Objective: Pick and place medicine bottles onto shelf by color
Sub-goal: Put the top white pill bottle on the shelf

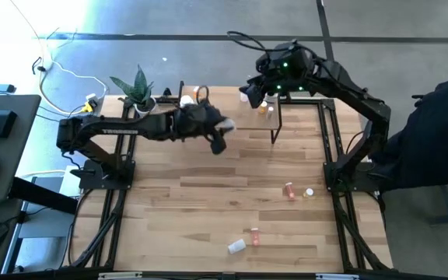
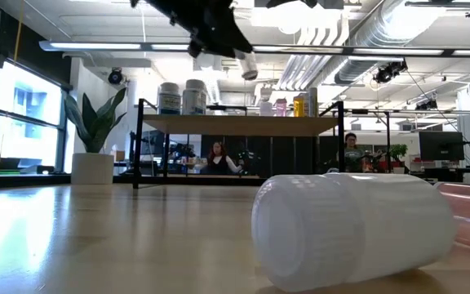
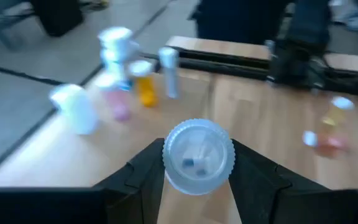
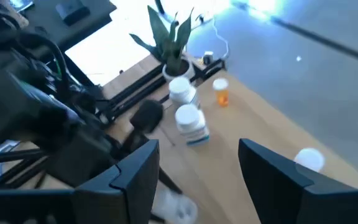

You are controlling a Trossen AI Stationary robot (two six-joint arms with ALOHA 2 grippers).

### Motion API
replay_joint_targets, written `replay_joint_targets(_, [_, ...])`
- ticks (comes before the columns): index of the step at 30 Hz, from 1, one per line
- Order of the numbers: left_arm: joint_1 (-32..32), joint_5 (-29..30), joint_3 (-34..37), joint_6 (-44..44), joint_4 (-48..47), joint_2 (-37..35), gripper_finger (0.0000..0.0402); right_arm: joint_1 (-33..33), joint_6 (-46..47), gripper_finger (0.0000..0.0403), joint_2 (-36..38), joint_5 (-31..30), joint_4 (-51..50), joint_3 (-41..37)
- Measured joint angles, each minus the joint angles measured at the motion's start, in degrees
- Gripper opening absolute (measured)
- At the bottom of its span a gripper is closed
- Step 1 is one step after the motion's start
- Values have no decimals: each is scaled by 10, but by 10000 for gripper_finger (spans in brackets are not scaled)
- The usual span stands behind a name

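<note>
My left gripper (image 1: 218, 138) hangs in the air near the shelf (image 1: 236, 117), shut on a white bottle (image 3: 197, 155); the low view shows that bottle (image 2: 248, 65) above shelf height. The shelf (image 2: 243, 124) carries several bottles: white ones (image 3: 73, 107), a pink one (image 3: 120, 107) and an orange one (image 3: 145, 90). My right gripper (image 4: 197, 168) is open and empty above the shelf's right end (image 1: 252, 95). A pink bottle (image 1: 289, 190), a small one (image 1: 309, 192), another pink one (image 1: 255, 236) and a white one (image 1: 236, 246) lie on the table. My left gripper pinches the white bottle by its round side (image 3: 168, 163), one finger (image 3: 143, 177) on each side. The wrist view looks at one round end of the bottle (image 2: 248, 65), so it lies along the fingers. It is lifted clear, slanting down below the fingers.
A potted plant (image 1: 138, 92) stands at the table's far left corner beside the shelf. A person sits past the table's right edge (image 1: 442, 132). A white bottle (image 2: 349, 229) lies on its side close to the low camera. Bare planks lie between the shelf and the near bottles.
</note>
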State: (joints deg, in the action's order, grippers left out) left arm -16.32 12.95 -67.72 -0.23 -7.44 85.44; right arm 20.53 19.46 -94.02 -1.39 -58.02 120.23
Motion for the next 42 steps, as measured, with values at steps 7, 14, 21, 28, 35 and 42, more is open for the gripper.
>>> replay_joint_targets(7, [-48, 41, -76, 20, -53, -2, 145, 30, -32, 211, 0, 1, 0, 5])
replay_joint_targets(14, [-122, 46, -119, -2, -70, 19, 145, 50, -53, 211, 0, 1, 0, 5])
replay_joint_targets(21, [-180, -17, -145, -78, -112, 76, 145, 62, -71, 211, 0, 1, 0, 5])
replay_joint_targets(28, [-181, -8, -206, -72, -138, 143, 145, 74, -79, 211, 0, 1, -1, 5])
replay_joint_targets(35, [-188, 12, -260, -71, -204, 193, 145, 80, -80, 211, 0, 1, -12, 5])
replay_joint_targets(42, [-196, -10, -263, -86, -214, 210, 145, 80, -85, 211, 0, 1, -25, 5])
